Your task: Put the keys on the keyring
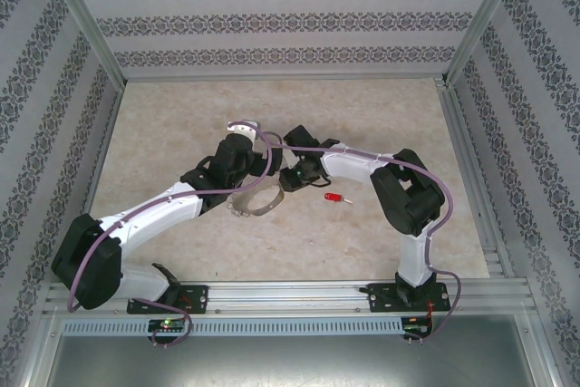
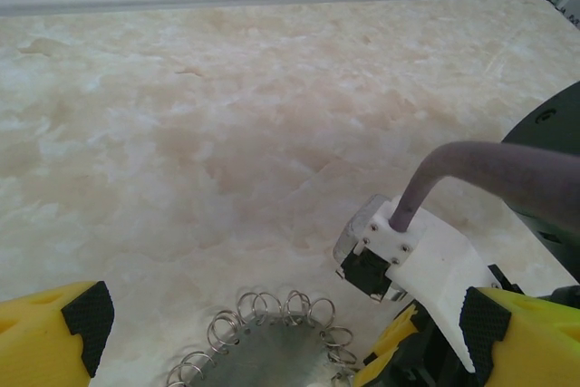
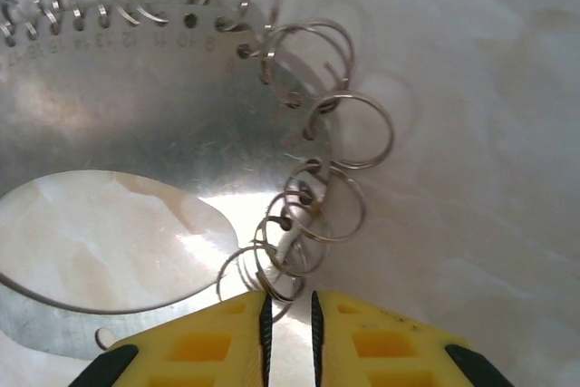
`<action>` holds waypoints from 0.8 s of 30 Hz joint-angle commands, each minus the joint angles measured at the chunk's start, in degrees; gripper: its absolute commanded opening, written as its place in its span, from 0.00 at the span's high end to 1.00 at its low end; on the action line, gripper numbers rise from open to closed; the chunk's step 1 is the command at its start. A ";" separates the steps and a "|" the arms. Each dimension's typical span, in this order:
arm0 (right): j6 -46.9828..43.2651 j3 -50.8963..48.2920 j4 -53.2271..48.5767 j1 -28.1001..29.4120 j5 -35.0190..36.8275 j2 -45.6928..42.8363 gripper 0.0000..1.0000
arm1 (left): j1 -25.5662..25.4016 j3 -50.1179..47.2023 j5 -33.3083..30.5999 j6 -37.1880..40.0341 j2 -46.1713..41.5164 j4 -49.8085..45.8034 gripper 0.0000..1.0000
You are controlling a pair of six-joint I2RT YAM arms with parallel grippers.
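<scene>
Top external: keyring (image 1: 256, 211) centred on table (image 1: 163, 124).

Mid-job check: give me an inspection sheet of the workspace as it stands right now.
Surface: marbled tabletop, pale and flat; no spills seen.
Job's things: keyring lies flat mid-table, its rim fringed with small split rings. The red-headed key lies loose to its right, apart from it, not threaded.
Clutter: nothing seen.
Grippers: left gripper is wide open, with fingers raised well above the keyring, holding nothing. Right gripper has its fingers nearly together at a small ring on the rim; a grip cannot be confirmed.
Cables: purple cable arcs off the right wrist, above the tabletop.
Surroundings: patterned walls; aluminium rail at the near edge.
</scene>
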 commanded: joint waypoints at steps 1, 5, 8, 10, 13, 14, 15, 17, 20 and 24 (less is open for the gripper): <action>2.21 -0.75 -0.69 -1.39 2.80 -1.91 0.76 | -0.27 -0.73 0.46 1.66 -1.52 0.54 0.00; 3.05 -2.55 1.27 -1.95 -0.51 -4.38 0.73 | -0.32 -0.23 0.20 2.03 -1.26 -0.86 0.00; 0.88 -2.96 1.34 -0.70 -3.68 -5.56 0.68 | -0.31 -0.36 0.46 2.02 -1.17 -0.90 0.00; -0.55 -2.81 0.57 0.40 -4.87 -5.80 0.67 | -0.32 -0.31 0.21 2.03 -1.25 -0.89 0.00; -1.67 -2.44 -0.11 2.24 -4.54 -5.41 0.67 | -0.32 -0.54 -0.03 1.80 -1.42 -0.51 0.00; -1.65 -2.35 -0.13 2.57 -3.87 -5.12 0.67 | -0.34 -0.59 -0.02 1.76 -1.47 -0.55 0.00; -1.59 -2.27 0.10 2.74 -3.82 -4.79 0.67 | -0.34 -0.58 -0.01 1.77 -1.55 -0.55 0.00; -1.37 -2.02 0.63 2.81 -4.06 -4.15 0.67 | -0.37 -0.62 -0.01 1.61 -1.64 -0.56 0.00; -1.43 -0.89 0.63 2.86 -4.27 -2.78 0.67 | -0.35 -0.62 -0.04 1.65 -1.75 -0.72 0.00; -1.52 0.48 0.44 2.86 -3.66 -1.19 0.67 | -0.34 -0.65 -0.05 1.51 -1.78 -0.72 0.00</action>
